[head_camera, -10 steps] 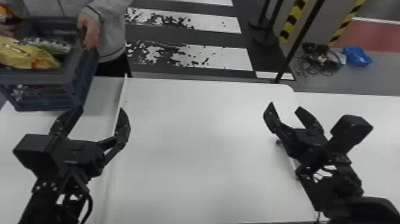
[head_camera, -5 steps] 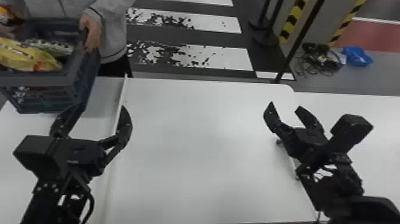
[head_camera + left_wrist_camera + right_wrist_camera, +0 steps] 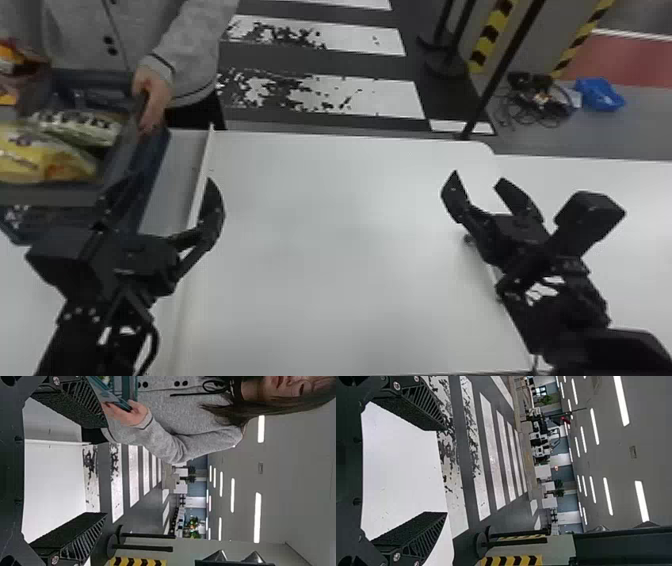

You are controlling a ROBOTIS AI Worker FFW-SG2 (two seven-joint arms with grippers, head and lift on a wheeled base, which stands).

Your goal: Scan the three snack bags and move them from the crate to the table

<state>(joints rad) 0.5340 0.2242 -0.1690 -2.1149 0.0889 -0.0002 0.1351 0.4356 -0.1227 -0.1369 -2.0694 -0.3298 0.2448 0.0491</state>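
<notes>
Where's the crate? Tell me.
In the head view, the crate is at the left, just beyond the left claw, a person's hand on its rim.

The crate is blue-grey, the near snack bag mostly yellow, the table white, and the far hazard tape striped yellow and black.

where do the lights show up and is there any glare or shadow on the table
left wrist view: strip lights glow plain white against a grey ceiling; right wrist view: more bright strips like them; head view: soft pale sheen and faint grey shading on the white table, with no harsh glare spot on it
</notes>
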